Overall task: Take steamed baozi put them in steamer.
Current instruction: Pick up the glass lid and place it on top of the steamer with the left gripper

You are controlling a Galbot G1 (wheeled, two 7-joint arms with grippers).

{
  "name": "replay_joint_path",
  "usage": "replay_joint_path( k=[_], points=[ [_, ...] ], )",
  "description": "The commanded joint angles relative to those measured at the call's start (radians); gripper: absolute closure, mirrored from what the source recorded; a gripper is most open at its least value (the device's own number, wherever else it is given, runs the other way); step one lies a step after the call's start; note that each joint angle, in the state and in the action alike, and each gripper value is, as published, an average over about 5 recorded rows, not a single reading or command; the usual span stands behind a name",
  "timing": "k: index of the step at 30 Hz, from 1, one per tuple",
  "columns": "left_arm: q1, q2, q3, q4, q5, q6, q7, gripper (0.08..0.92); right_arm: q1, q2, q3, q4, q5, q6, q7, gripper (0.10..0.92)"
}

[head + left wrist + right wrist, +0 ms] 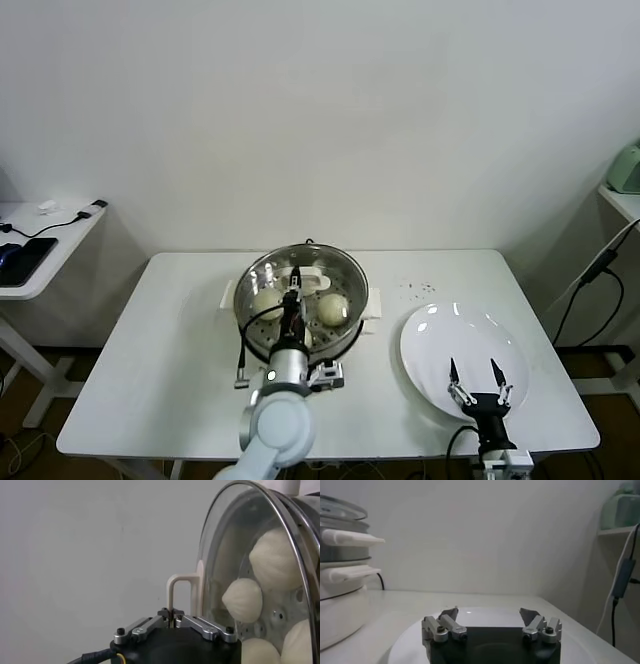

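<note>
The steamer (350,338) stands mid-table with the glass lid (322,264) over it. Through the glass I see several cream-white baozi (333,307) on the perforated tray; in the left wrist view they show as round buns (242,599) behind the lid's steel rim (295,555). My left gripper (293,292) (171,614) is over the steamer's middle, shut on the lid's white loop handle (180,586). My right gripper (477,385) (490,612) hangs open over the near part of the flat white plate (470,335), with nothing between its fingers.
The plate (410,640) lies to the steamer's right; the steamer's body (340,550) shows beside it. Dark specks (415,288) dot the table. A side table with cables (40,240) stands far left, a shelf and a hanging cable (600,270) far right.
</note>
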Motion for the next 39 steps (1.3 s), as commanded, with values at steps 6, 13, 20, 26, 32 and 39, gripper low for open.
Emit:
replay_joint_path(
  k=[6,13,20,26,32,39],
  points=[
    [-0.008,-0.011,-0.010,0.051,0.013,0.000,-0.017,0.875,0.011,0.006,-0.006,0.000,-0.013,0.006,0.002,0.203],
    [-0.002,-0.008,-0.016,0.052,0.013,-0.002,-0.020,0.875,0.012,0.005,-0.006,0.001,-0.016,0.010,0.001,0.203],
    [0.005,-0.012,-0.013,0.055,0.005,-0.005,-0.021,0.875,0.013,0.010,-0.007,0.001,-0.025,0.021,0.000,0.203],
    [0.005,-0.006,-0.017,0.055,-0.006,-0.007,-0.023,0.857,0.009,0.015,-0.007,0.001,-0.032,0.030,0.000,0.203],
    [0.014,0.010,-0.008,-0.007,-0.063,-0.002,-0.003,0.705,0.004,0.013,-0.008,0.006,-0.031,0.027,-0.003,0.203],
    [0.050,0.053,-0.005,-0.164,-0.207,-0.013,0.023,0.498,0.006,0.007,-0.011,0.009,-0.029,0.015,-0.007,0.203]
  ],
)
